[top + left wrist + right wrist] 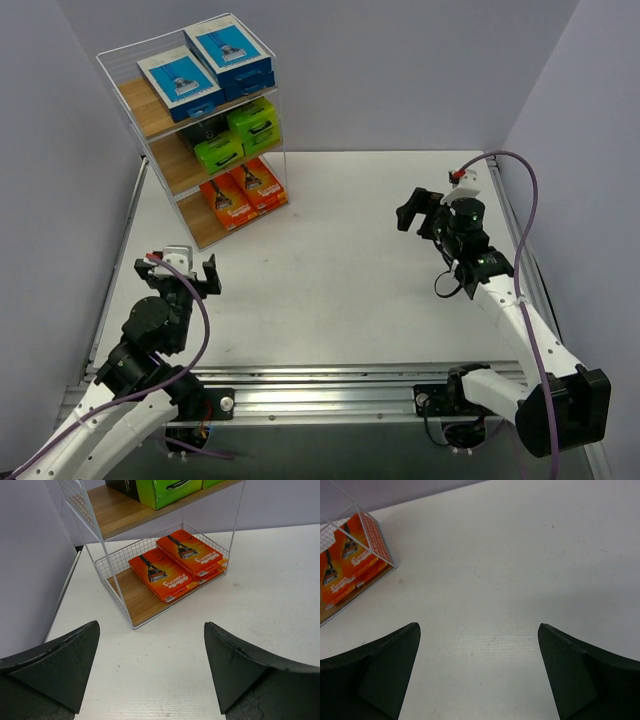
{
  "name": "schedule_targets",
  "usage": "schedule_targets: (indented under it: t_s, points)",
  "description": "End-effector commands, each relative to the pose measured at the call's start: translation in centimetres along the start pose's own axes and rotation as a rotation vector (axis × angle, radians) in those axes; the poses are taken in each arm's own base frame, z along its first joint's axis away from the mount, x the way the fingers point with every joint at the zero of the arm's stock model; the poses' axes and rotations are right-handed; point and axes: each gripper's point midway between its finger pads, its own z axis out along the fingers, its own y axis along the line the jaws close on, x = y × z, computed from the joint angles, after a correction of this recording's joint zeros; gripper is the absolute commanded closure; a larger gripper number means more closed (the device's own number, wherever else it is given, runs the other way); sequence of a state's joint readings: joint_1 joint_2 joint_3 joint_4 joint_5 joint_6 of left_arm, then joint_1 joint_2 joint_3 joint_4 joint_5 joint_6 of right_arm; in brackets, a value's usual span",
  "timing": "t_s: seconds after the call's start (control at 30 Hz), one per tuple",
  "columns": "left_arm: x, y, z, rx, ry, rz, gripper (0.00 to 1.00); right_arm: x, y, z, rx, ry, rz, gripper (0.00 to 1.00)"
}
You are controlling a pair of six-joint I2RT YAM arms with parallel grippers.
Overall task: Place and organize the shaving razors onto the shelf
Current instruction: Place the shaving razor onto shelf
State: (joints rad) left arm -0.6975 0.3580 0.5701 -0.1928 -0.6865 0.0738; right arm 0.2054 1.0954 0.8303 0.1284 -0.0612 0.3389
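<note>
With the shaving razors (228,205) colour-sorted on the shelf (140,105) ahead of the left claw (177,272), it and the right claw (418,212) gape empty

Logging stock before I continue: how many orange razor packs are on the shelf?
3: one orange pack beside a stack of two on the shelf's bottom board; more may lie hidden beneath.
</note>
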Motion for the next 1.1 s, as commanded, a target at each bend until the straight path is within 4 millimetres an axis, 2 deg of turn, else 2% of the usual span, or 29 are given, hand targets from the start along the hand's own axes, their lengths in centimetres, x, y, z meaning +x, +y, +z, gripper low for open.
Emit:
schedule_targets:
  t_s: [0.0, 0.2, 0.33, 0.47, 0.67, 0.8, 1.07]
  points:
    - [-1.7, 0.3, 0.0, -0.001, -0.030, -0.017, 0.06, -2.3, 1.3, -1.2, -0.067, -0.111, -0.021, 0.00]
    - [-1.3, -0.1, 0.3, 0.003, -0.017, -0.010, 0.06, -0.1, 1.2, 0.0, -0.065, -0.012, -0.007, 0.00]
    - [-1.0, -0.2, 0.5, -0.001, -0.003, -0.001, 0.06, -0.6, 1.5, -0.4, -0.065, -0.027, -0.014, 0.00]
    - [-1.6, 0.1, 0.2, -0.005, -0.023, -0.018, 0.06, -1.2, 1.1, -0.8, -0.039, -0.071, 0.000, 0.00]
    - [-2.1, 0.7, -0.3, -0.012, -0.052, -0.040, 0.06, -1.0, 0.9, -0.7, -0.024, -0.059, 0.011, 0.00]
    - [-2.0, 0.5, -0.1, -0.008, -0.044, -0.033, 0.06, -0.8, 1.7, -0.7, -0.056, -0.045, 0.017, 0.00]
    - [-1.9, 0.5, -0.2, -0.006, -0.039, -0.031, 0.06, -0.4, 1.7, -0.6, -0.050, -0.035, 0.016, 0.00]
